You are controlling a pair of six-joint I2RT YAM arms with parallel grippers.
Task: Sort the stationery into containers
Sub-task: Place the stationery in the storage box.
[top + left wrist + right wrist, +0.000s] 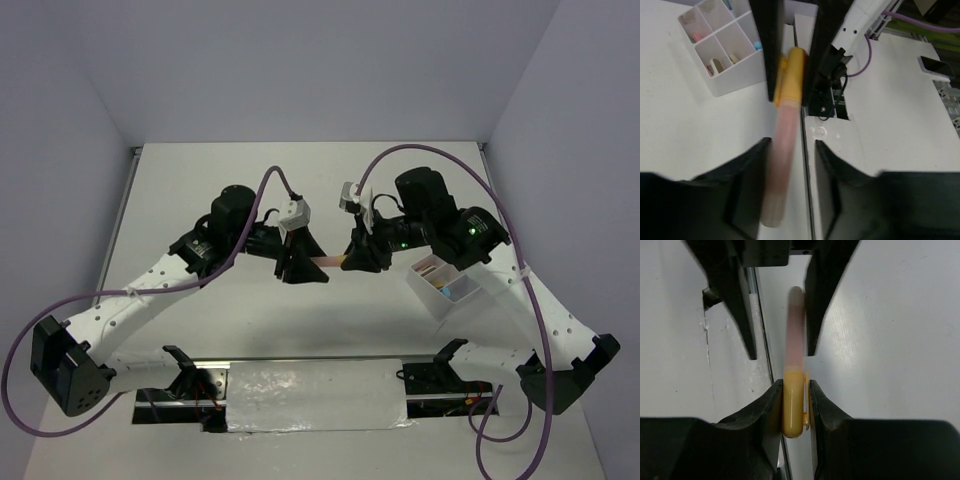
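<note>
Black fingers of my left gripper (791, 150) stand spread around the pink marker (781, 150), with a gap on one side. Beyond them, my right gripper (794, 390) pinches its orange cap, left of the white tray (735, 77). Risk: if the right releases before the left grips, the marker drops. The marker body is blurred and the tray's contents are barely legible.

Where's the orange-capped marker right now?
Top view, mid-table: the marker bridges the claws, its orange cap clamped in the right claw, its pink barrel inside the open left claw, just left of the white tray.
</note>
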